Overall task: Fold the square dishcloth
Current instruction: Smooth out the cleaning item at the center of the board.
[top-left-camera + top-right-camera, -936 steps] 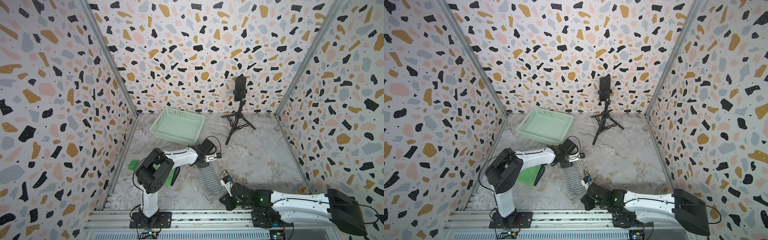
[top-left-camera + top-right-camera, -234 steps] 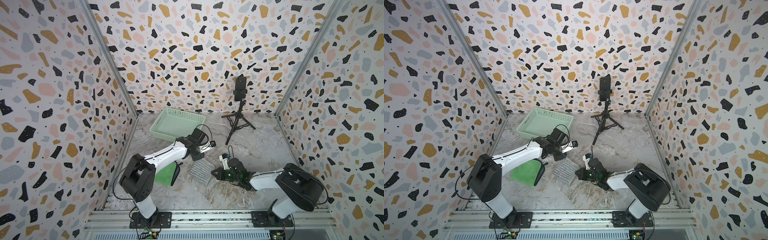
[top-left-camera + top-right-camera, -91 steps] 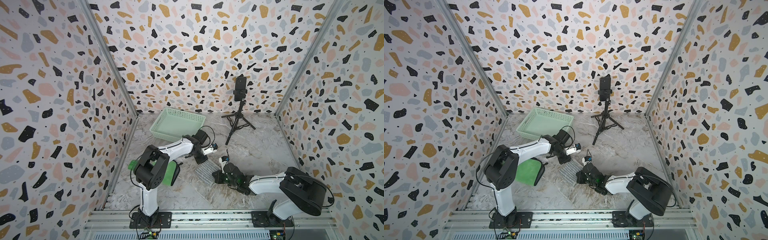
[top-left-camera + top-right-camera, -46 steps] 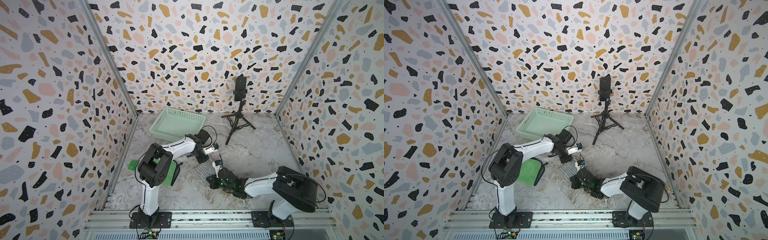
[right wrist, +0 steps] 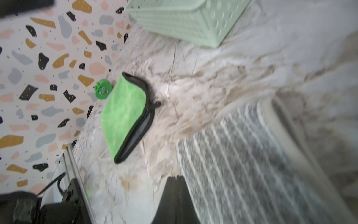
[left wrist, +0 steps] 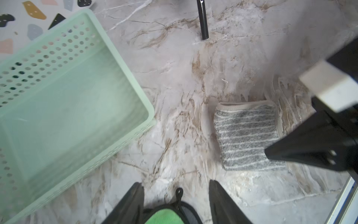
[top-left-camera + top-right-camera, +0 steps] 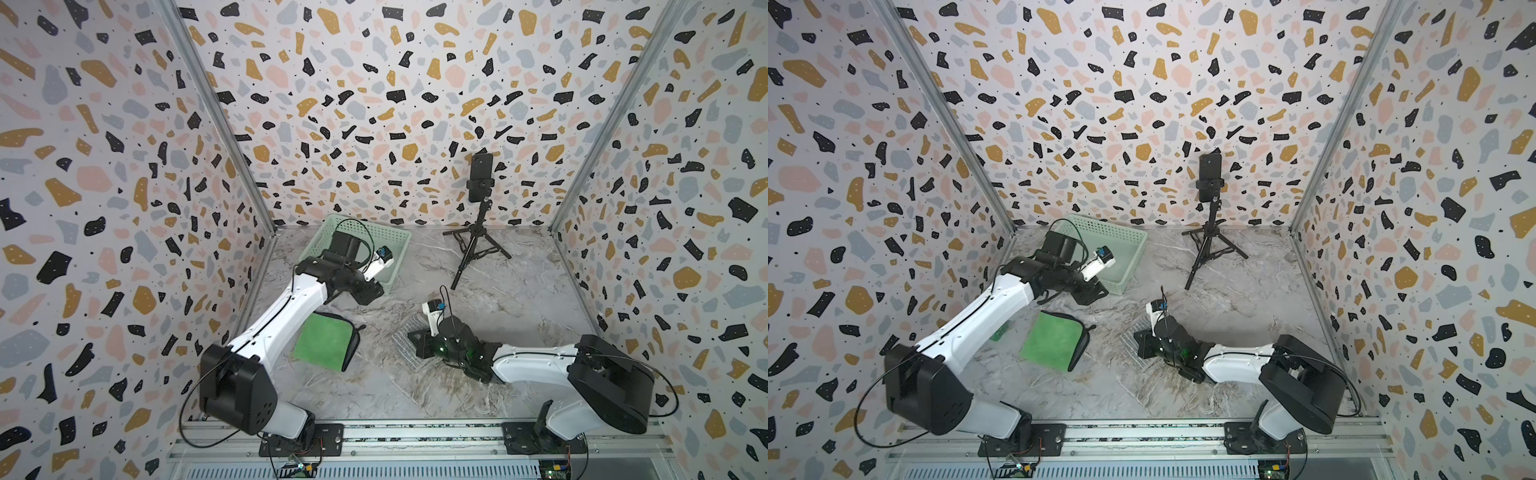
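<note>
Grey-and-white striped terry, the dishcloth [image 6: 246, 133] lies flat on the marble surface [image 6: 174, 87] as a compact, nearly square packet. Its layers are stacked, and a pale hem shows along two of its edges. No loose corner sticks out, and the edges line up fairly well, with one side slightly skewed. Judging by that, the folding looks done or very nearly done. What may be left is a last press or tidy, then drawing the arms clear.

In both top views the cloth [image 7: 405, 347] sits mid-surface, between the two arms. It is well apart from the mint basket [image 6: 120, 64] and off to one side of a folded green cloth [image 5: 124, 116].

The right hand [image 5: 176, 179] is closed, its fingers pressed together with the tip raised over the dishcloth's edge. No fabric is pinned under it. The left hand [image 6: 175, 183] is raised near the basket, above the green cloth, its jaws apart and holding nothing.
</note>
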